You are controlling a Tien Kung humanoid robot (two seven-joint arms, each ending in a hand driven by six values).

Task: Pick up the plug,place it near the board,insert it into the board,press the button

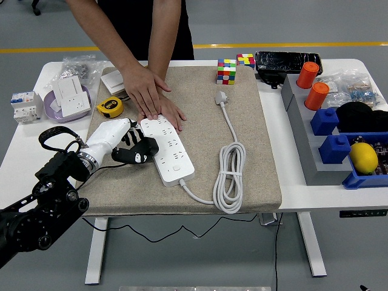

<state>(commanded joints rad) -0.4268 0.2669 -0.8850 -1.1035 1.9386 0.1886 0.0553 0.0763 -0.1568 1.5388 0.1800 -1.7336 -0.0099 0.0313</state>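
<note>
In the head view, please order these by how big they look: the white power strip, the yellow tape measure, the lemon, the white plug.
Largest to smallest:
1. white power strip
2. lemon
3. yellow tape measure, close to the lemon in apparent size, so this pair is uncertain
4. white plug
</note>
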